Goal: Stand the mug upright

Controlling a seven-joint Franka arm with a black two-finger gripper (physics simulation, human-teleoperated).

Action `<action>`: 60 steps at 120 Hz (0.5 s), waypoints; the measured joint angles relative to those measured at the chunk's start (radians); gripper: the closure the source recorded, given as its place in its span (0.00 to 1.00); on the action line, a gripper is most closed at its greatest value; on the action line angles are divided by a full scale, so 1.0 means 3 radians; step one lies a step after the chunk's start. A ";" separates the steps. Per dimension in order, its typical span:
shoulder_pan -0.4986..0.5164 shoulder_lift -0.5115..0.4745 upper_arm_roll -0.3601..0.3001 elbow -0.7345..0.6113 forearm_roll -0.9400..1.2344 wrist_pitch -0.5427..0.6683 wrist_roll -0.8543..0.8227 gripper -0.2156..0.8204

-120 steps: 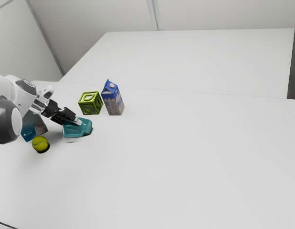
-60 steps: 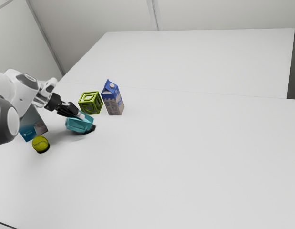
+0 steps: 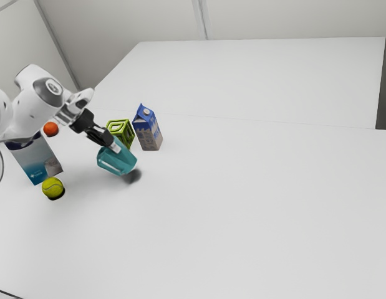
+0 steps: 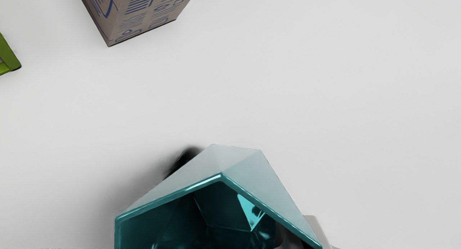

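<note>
The teal mug hangs tilted above the table in the exterior view, with a dark shadow below it. My gripper is at its upper part, closed on its wall. Seen in the wrist view, the faceted mug has its mouth facing the camera. There my gripper straddles the wall near the rim, one finger inside the mug and a grey fingertip outside it. The mug's handle cannot be made out.
A green block and a blue-and-grey carton stand behind the mug. Toward the exterior view's left are a tennis ball, a blue-white box and an orange ball. All are on the white table.
The mug has risen from the table and tipped from its lying pose, moving slightly toward the exterior view's right with my gripper. The arm has lifted, uncovering the orange ball.
</note>
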 joint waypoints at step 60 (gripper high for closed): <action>-0.0471 -0.0231 -0.0411 -0.0250 0.1440 0.0294 -0.0923 0.97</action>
